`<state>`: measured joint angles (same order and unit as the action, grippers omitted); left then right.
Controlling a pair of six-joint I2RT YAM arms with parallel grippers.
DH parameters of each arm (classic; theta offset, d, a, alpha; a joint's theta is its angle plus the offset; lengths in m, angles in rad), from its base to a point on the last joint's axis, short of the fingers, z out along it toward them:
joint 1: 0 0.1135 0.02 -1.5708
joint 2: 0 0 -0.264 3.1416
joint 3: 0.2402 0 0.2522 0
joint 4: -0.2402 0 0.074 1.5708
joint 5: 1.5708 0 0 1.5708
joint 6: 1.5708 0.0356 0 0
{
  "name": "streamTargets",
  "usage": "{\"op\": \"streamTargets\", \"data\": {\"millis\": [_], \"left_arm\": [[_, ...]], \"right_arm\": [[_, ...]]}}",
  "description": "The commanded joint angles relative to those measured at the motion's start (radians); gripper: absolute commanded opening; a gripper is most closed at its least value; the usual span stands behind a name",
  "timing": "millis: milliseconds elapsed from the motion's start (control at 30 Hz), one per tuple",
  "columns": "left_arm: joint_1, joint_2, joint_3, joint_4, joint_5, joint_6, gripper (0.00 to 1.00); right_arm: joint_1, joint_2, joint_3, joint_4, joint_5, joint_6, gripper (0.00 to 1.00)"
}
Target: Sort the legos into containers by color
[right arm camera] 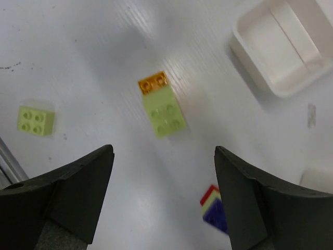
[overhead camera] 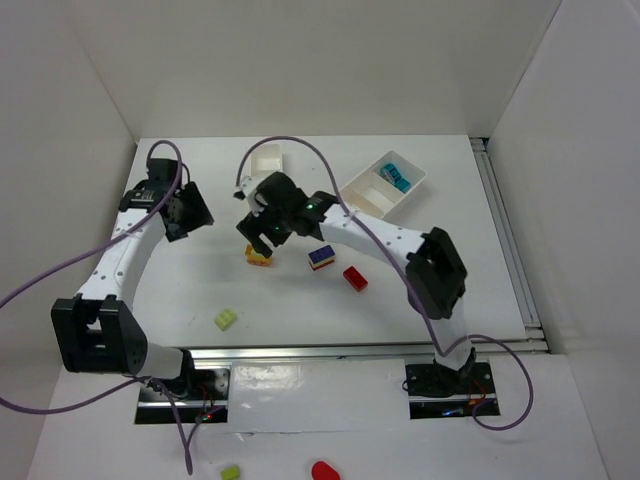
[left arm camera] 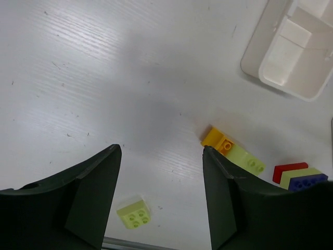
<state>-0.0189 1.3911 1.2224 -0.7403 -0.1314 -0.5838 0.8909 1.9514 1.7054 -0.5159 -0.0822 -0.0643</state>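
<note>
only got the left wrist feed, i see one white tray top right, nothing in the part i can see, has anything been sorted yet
Observer: Yes. The top view shows a second tray at the far right with a cyan brick in it.
Operator: ok where is the right hand
Observer: The right hand hangs open over the orange and lime brick, not touching it.
Operator: anything behind me near the bases
Observer: A small lime piece and a red piece lie on the near side of the arm bases.
</note>
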Motion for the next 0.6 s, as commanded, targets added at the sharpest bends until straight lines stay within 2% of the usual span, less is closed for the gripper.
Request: {"op": "streamTargets", "data": {"millis": [0, 200, 400, 567], "left_arm": [[0.060, -0.037, 0.002, -0.007, 0.068, -0.013, 0.74], [0.139, -0.037, 0.011, 0.002, 0.142, 0.019, 0.74], [0.168, -0.037, 0.002, 0.002, 0.153, 0.041, 0.74], [0.168, -0.027, -0.008, 0.012, 0.173, 0.041, 0.73]], "right_arm": [[0.002, 0.108, 0.175, -0.127, -0.008, -0.144, 0.85], [0.002, 0.250, 0.287, -0.160, -0.008, -0.169, 0.88], [0.002, 0.279, 0.295, -0.182, -0.047, -0.180, 0.78], [0.002, 0.288, 0.284, -0.164, -0.056, -0.180, 0.61]]}}
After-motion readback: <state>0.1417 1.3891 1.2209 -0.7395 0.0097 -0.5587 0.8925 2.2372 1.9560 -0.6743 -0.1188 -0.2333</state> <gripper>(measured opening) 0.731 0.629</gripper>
